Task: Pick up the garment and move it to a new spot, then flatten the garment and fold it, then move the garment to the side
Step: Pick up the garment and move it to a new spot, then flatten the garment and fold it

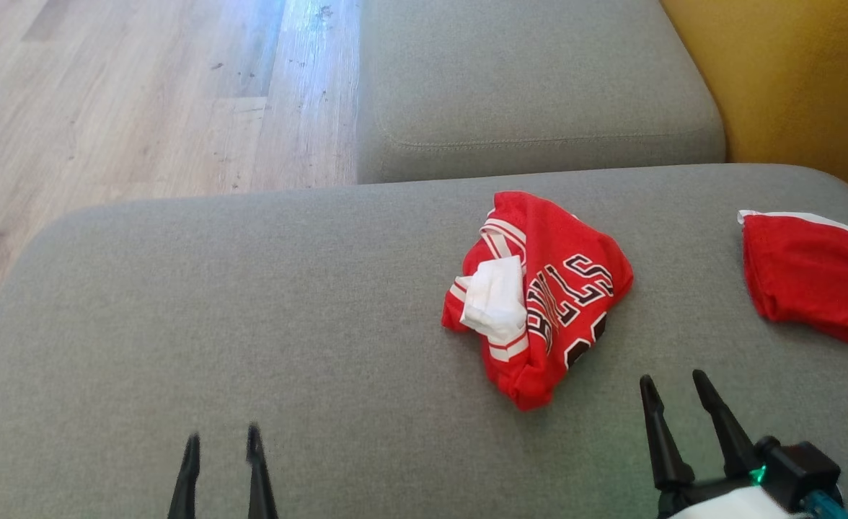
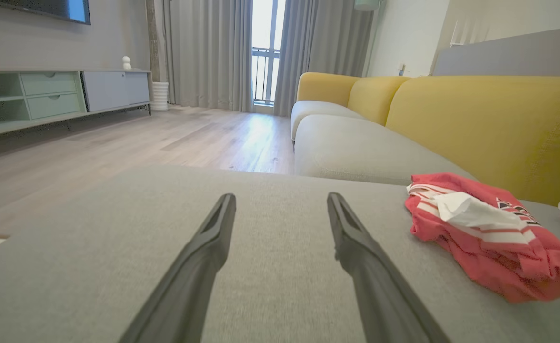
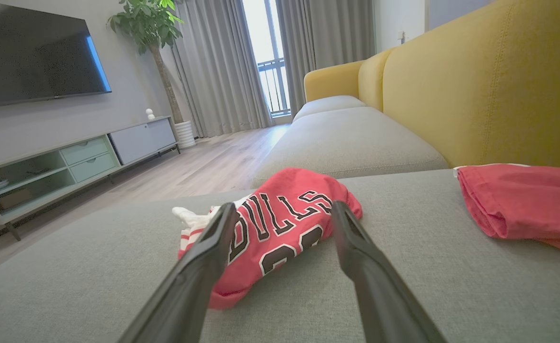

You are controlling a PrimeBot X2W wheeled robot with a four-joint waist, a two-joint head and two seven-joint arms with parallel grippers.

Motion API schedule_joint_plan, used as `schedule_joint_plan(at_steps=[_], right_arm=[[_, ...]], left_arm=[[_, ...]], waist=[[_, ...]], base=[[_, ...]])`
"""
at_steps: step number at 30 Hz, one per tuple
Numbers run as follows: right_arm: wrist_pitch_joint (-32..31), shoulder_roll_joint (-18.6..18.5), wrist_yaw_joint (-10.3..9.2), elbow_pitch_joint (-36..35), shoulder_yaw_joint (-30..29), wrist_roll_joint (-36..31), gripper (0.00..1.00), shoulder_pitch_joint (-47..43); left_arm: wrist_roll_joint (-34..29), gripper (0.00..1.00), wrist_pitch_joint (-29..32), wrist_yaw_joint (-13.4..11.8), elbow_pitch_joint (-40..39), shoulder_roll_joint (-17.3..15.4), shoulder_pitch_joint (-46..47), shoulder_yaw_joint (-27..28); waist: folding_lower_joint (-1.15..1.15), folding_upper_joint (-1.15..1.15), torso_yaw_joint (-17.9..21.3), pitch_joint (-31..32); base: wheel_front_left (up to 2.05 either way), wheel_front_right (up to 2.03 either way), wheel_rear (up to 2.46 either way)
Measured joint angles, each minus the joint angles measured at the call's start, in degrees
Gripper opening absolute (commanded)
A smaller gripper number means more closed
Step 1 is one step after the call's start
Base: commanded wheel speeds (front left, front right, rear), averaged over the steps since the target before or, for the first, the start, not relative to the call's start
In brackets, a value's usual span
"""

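Second red cloth [image 1: 813, 277] far right on the grey sofa cushion [image 1: 215, 303], near the yellow backrest [image 1: 792, 72]. Red jersey [image 1: 539, 295], black-and-white lettering, lies crumpled mid-cushion w/ white fabric bunched on top. Left end effector [image 1: 222, 432] & right end effector [image 1: 671, 376] both spread wide, empty, right one just short of jersey

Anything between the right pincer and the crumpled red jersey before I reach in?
Nothing visible. Bare grey cushion lies between the open right pincer and the jersey. The second red garment sits off to the right, apart from that path.
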State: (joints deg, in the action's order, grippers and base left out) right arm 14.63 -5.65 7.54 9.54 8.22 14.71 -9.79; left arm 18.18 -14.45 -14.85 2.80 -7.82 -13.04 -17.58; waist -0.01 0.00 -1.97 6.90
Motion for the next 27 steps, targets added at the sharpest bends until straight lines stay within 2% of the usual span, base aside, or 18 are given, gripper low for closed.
schedule_joint_plan(at_steps=[4, 10, 27], right_arm=[[0.0, 0.1, 0.0, 0.53, -0.05, -0.13, 1.0, -0.5], [0.0, 0.12, 0.0, 0.94, 0.29, -0.12, 1.0, -0.51], [0.0, 0.11, 0.0, 1.55, 0.9, -0.08, 1.0, -0.49]], left_arm=[[-2.34, 1.0, 0.0, 1.42, -0.19, 1.58, -4.14, 2.07], [-5.11, 1.0, 0.0, 4.28, -0.15, 2.86, -4.48, 4.59], [-7.15, 1.0, 0.0, 6.87, 2.36, 4.03, -4.24, 4.88]], waist=[[0.0, 0.0, -0.04, 0.13], [0.01, 0.0, -0.03, 0.42], [0.01, 0.0, 0.69, -0.16]], base=[[0.0, 0.0, 0.0], [0.0, 0.0, 0.0], [0.0, 0.0, 0.0]])
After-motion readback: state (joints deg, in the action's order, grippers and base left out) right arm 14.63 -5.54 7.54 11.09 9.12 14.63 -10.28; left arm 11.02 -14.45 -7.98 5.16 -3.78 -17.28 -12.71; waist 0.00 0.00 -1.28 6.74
